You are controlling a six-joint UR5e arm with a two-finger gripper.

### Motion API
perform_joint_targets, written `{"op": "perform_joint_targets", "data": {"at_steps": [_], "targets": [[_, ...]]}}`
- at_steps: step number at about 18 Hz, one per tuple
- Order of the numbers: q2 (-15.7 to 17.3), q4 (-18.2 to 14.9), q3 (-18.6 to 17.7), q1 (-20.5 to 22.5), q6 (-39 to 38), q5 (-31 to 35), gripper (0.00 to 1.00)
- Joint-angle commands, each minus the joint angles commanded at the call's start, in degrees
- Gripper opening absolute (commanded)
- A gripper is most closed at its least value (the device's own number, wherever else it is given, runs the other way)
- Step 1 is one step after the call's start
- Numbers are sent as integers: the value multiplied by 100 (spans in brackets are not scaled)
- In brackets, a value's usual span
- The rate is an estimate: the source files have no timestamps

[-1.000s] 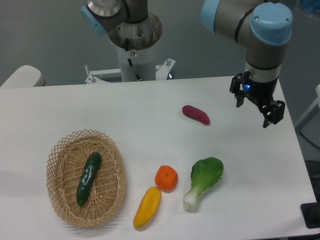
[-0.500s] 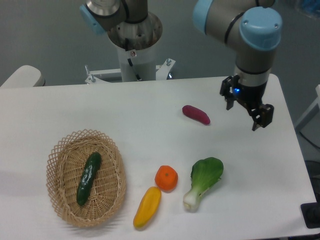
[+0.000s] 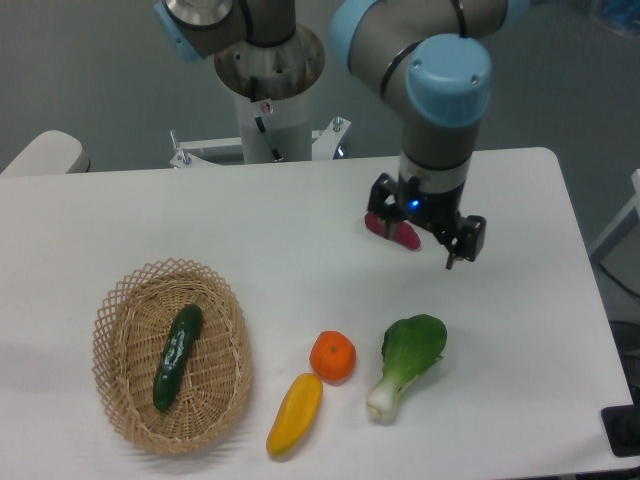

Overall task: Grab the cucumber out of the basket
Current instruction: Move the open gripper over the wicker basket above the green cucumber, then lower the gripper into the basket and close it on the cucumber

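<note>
Robotics lab: arm pedestal (image 3: 270, 110) bolted behind white table (image 3: 250, 230) (plain grey wall).

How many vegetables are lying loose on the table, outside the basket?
4: purple one partly behind the gripper, orange one centre front, yellow pepper below it, bok choy to its right.

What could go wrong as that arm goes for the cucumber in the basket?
The gripper is far from the cucumber, high up in front of the purple vegetable, and travelling low it might knock the orange one. The cucumber lies at the bottom of the basket, so the fingers may catch its raised woven rim. Its glossy skin could also slip in the grasp.
</note>
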Motion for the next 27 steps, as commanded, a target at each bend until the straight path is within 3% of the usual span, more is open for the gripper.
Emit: {"op": "perform_joint_targets", "data": {"at_steps": [9,14,19,24,27], "targets": [[-132,79,-281,-746,-1633,-35,100],[-369,720,-580,-1511,-2627,-114,100],[-440,861,-747,-2056,-3366,-123,100],[-633,1080,-887,-2566,-3481,-158,100],[-835,1711,-1063,-2751,-3481,-149,100]]}}
